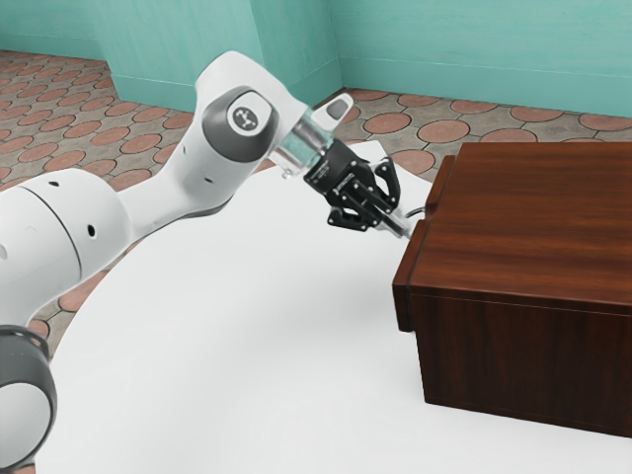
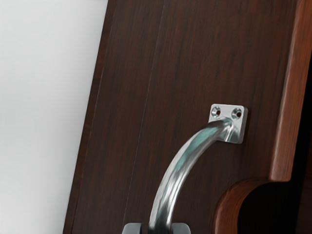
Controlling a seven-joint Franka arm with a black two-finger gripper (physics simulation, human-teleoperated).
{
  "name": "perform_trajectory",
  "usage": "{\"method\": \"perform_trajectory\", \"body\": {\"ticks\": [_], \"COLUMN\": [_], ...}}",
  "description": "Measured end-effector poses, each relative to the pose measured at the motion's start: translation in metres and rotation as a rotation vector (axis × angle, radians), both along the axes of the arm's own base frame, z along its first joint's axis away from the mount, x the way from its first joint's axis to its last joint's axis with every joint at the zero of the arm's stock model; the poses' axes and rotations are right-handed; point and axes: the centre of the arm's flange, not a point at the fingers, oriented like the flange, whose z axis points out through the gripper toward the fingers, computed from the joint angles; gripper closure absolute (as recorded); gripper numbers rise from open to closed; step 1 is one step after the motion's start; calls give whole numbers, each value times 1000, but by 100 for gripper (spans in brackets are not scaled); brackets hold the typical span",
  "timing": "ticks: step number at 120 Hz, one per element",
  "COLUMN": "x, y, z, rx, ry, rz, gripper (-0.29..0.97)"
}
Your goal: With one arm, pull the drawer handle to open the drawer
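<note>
- Clenched on the curved silver metal drawer handle [image 2: 191, 158]: jaws, one dark grey pad [image 2: 132, 228] pressed to each side of the bar, seen in the wrist view.
- Fixed at the far end of the bar from the jaws: a small square silver mounting plate [image 2: 228, 122] with two screws, flat against the dark brown wooden drawer front [image 2: 146, 97].
- Beside that front, on the plate's side: a lighter reddish-brown wooden edge [image 2: 287, 122] with a rounded cut-out and a dark gap behind it.
- In the exterior view, handle and drawer front on the face of the dark brown wooden cabinet [image 1: 533, 217] that looks toward 9 o'clock, just at the tip of the jaws.
- Drawer front standing slightly proud of the cabinet body there; how far out, impossible to tell.
- Cabinet resting on the white counter [image 1: 247, 346], toward 3 to 4 o'clock of the exterior view.
- Reaching in from 8 o'clock toward the cabinet: the white seven-joint arm [image 1: 148, 197], its black hand angled down toward 4 o'clock onto the handle.
- Bare white counter between the arm's base and the cabinet.
- Beyond the counter, toward 11 and 12 o'clock: a floor of reddish-brown round tiles [image 1: 89, 109] and a teal wall [image 1: 444, 39].
</note>
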Motion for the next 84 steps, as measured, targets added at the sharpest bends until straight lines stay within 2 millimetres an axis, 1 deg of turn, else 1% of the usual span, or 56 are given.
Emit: {"method": "perform_trajectory", "body": {"ticks": [23, 41, 75, 84], "x": [0, 0, 4, 6], "y": [1, 8, 9, 12], "z": [-3, -4, -9, -12], "rx": [0, 1, 4, 4], "ry": [1, -2, -7, -8], "rz": [-4, 2, 2, 10], "gripper": [63, 61, 63, 64]}}
